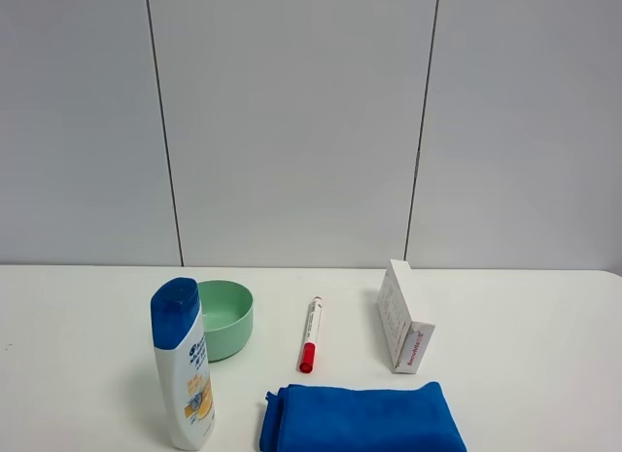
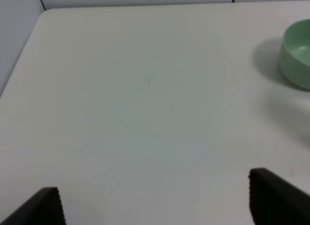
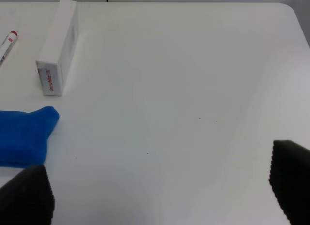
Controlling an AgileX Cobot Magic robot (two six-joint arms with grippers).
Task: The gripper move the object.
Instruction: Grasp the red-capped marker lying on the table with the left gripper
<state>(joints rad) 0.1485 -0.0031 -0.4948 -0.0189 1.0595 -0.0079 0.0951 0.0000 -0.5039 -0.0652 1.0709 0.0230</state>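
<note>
The object, a slim white marker pen (image 1: 310, 333) with a red cap, lies flat in the middle of the white table, cap end toward the front. Only one of its ends (image 3: 6, 47) shows at the edge of the right wrist view. Neither arm appears in the exterior high view. In the left wrist view my left gripper (image 2: 155, 203) hangs over bare table with its black fingertips (image 2: 41, 208) wide apart, open and holding nothing. My right gripper (image 3: 157, 191) is also open and empty, over bare table well away from the pen.
A green bowl (image 1: 224, 316) (image 2: 296, 60) and an upright shampoo bottle (image 1: 183, 365) stand left of the pen. A white carton (image 1: 403, 316) (image 3: 58, 53) stands on edge to its right. A folded blue cloth (image 1: 360, 418) (image 3: 24, 135) lies at the front.
</note>
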